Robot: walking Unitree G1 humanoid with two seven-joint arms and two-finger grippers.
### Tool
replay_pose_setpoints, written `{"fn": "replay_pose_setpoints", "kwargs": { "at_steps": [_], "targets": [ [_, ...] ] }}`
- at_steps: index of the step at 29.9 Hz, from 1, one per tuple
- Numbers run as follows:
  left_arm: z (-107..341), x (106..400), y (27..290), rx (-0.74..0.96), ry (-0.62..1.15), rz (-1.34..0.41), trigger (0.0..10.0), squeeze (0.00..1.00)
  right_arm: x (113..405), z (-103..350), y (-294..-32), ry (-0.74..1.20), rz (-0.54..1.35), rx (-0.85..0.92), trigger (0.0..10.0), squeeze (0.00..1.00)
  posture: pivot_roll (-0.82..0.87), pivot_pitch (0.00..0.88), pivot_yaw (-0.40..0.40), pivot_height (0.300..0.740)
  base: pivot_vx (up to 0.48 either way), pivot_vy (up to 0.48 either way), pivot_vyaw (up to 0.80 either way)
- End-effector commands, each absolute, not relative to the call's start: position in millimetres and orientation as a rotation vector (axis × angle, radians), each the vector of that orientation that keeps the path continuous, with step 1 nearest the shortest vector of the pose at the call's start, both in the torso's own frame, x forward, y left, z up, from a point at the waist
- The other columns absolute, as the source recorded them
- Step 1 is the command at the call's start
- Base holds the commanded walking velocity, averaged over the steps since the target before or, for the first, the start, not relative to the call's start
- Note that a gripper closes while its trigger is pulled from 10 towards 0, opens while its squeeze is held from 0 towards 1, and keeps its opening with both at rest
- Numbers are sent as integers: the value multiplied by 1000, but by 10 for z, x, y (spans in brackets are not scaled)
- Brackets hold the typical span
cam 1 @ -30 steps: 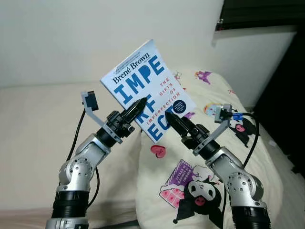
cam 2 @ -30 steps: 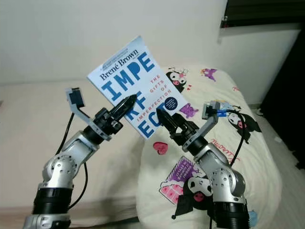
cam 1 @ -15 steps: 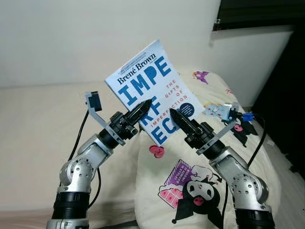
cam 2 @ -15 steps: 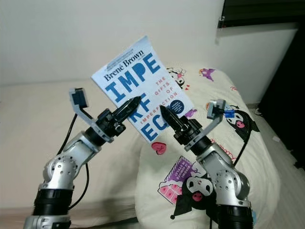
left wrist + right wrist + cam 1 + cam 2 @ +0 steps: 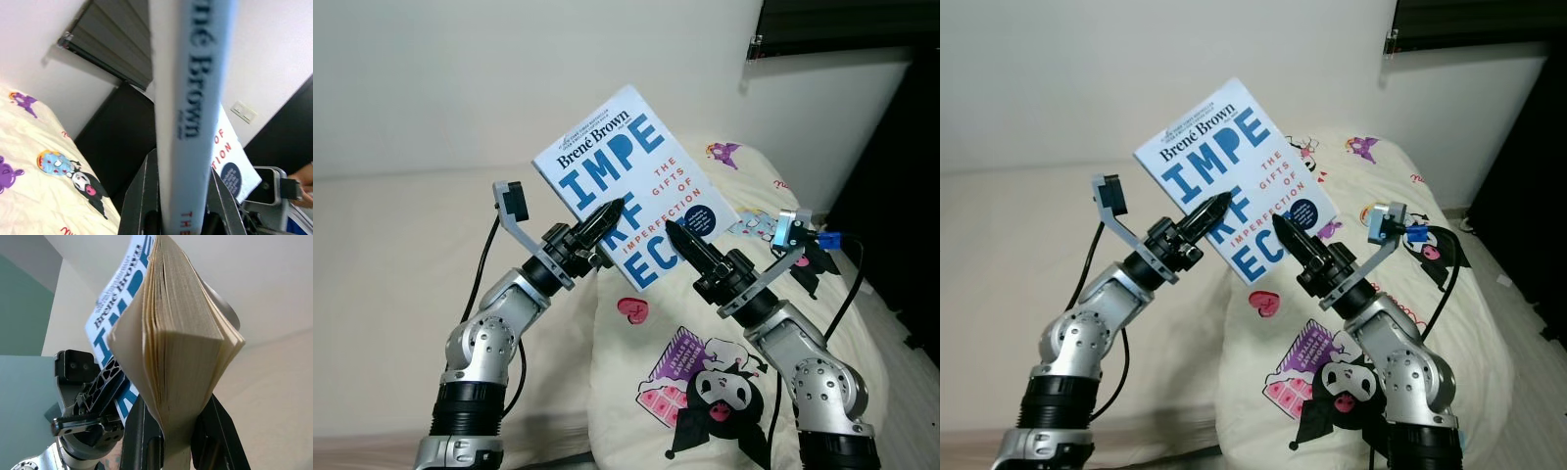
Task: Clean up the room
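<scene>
A white and blue paperback book [image 5: 631,186] is held up in the air in front of me, cover toward my head camera, tilted. My left gripper [image 5: 610,212] is shut on its spine side; the spine [image 5: 193,98] runs between the black fingers [image 5: 142,200] in the left wrist view. On the page-edge side my right gripper [image 5: 674,231] is shut on it, with the yellowed pages [image 5: 183,357] clamped between its fingers [image 5: 215,431]. Both arms reach up from below, above the bed.
Below lies a bed with a cream sheet [image 5: 382,255] on the left and a cartoon-printed duvet [image 5: 705,362] on the right. A white wall [image 5: 460,78] stands behind. A dark window blind [image 5: 842,24] is at the upper right, dark furniture [image 5: 901,196] at the right edge.
Both grippers have moved the book slightly to the right, still clamped on it. My view has shifted a little too.
</scene>
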State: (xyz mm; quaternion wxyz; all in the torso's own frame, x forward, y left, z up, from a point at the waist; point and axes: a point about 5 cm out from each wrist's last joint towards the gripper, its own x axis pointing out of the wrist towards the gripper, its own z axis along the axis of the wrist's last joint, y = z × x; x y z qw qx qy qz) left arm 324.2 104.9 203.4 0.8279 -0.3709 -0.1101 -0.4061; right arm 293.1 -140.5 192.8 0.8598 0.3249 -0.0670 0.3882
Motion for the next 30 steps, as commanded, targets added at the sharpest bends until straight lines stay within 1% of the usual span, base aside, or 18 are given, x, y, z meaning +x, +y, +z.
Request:
{"fn": "replay_pose_setpoints", "kwargs": {
  "at_steps": [1,5,11,15,16,18,20,21,22,23,24,26,27,28,30],
  "targets": [
    [1892,3252,1023,-807,-197,-822,10000,1000,2933,1931,-1406,-144,804,672,0,0,-95,129,28,740,0,0,0],
    [1734,3232,991,-813,-157,-792,10000,1000,2966,1894,-1449,-133,758,664,0,0,-96,132,29,740,0,0,0],
    [1494,3238,1068,-794,-91,-721,10000,1000,3038,1796,-1542,-98,656,636,0,0,-93,131,29,740,0,0,0],
    [859,3182,1390,-720,88,-506,10000,1000,3129,1522,-1731,23,492,507,0,0,-89,131,31,740,0,0,0],
    [859,3182,1390,-720,88,-506,10000,1000,3129,1522,-1731,23,492,507,0,0,-89,131,31,740,0,0,0],
    [620,3119,1538,-679,161,-406,10000,1000,3134,1368,-1781,83,438,452,0,0,-89,130,30,740,0,0,0],
    [620,3119,1538,-679,161,-406,10000,1000,3134,1368,-1781,83,438,452,0,0,-89,130,30,740,0,0,0],
    [470,3062,1626,-654,212,-338,10000,1000,3116,1257,-1788,120,424,420,0,0,-84,127,28,740,0,0,0],
    [316,2998,1739,-629,265,-232,10000,1000,3094,1129,-1791,158,409,398,0,0,-82,126,28,740,0,0,0],
    [195,2933,1828,-587,311,-150,10000,1000,3072,1011,-1797,195,393,379,2353,0,-80,123,27,740,0,0,0],
    [132,2893,1877,-558,337,-104,10000,1000,3058,943,-1801,216,383,372,2353,0,-80,123,27,740,0,0,0],
    [132,2893,1877,-558,337,-104,10000,1000,3058,943,-1801,216,383,372,2353,0,-80,123,27,740,0,0,0],
    [48,2832,1928,-535,376,-55,10000,1000,3034,841,-1821,249,365,346,10000,0,-78,121,25,740,0,0,0],
    [-30,2764,1975,-510,409,-17,10000,0,3001,738,-1839,282,353,319,10000,0,-74,118,25,740,0,0,775],
    [-30,2764,1975,-510,409,-17,10000,0,3001,738,-1839,282,353,319,10000,0,-74,118,25,740,0,0,775]
  ]
}}
